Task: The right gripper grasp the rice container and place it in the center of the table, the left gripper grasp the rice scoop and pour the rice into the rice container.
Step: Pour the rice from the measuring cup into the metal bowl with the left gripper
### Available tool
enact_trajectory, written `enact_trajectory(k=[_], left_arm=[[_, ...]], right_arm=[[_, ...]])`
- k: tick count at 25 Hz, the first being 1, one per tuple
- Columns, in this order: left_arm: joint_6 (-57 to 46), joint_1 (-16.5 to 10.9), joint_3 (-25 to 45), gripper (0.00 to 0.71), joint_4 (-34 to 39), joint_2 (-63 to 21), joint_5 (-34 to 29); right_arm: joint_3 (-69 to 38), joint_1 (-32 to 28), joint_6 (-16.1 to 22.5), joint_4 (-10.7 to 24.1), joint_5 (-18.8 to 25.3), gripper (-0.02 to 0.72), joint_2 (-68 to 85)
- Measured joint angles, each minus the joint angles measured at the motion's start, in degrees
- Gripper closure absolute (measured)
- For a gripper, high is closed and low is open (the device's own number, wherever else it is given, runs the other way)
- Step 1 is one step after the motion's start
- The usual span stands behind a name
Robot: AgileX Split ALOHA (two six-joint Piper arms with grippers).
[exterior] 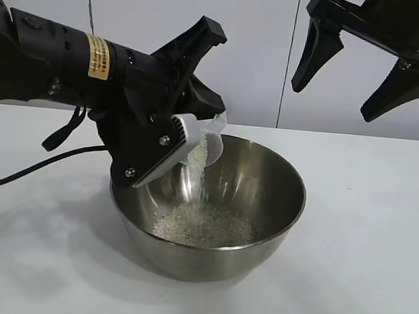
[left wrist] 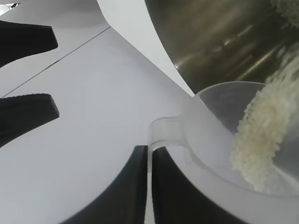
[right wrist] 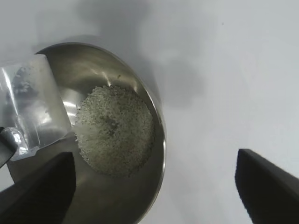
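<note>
The steel rice container [exterior: 264,197] stands on the white table [exterior: 360,268] near its middle, with a heap of rice [exterior: 203,225] inside. My left gripper [exterior: 169,136] is shut on the tab handle of the clear rice scoop [exterior: 209,139] and holds it tilted over the container's left rim; grains stream down into it. In the left wrist view the fingers [left wrist: 135,186] pinch the handle [left wrist: 163,128], and rice [left wrist: 261,140] slides out of the scoop [left wrist: 210,121]. My right gripper [exterior: 352,73] is open and empty, high above the container's right side. Its view shows the container [right wrist: 154,116], rice [right wrist: 114,130] and scoop [right wrist: 35,107].
A black cable [exterior: 29,169] trails from the left arm across the table's left side. A pale wall [exterior: 260,53] stands behind the table.
</note>
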State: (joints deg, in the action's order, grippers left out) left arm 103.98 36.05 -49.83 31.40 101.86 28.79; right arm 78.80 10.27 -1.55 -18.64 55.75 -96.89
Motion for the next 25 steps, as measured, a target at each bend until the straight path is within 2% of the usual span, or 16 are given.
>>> enact_trajectory(k=[25], left_arm=[[0.07,0.00,-0.26,0.698,1.76,-0.57,-1.70]], right_arm=[[0.00,0.00,0.00,0.00,0.44,0.061,0.00]])
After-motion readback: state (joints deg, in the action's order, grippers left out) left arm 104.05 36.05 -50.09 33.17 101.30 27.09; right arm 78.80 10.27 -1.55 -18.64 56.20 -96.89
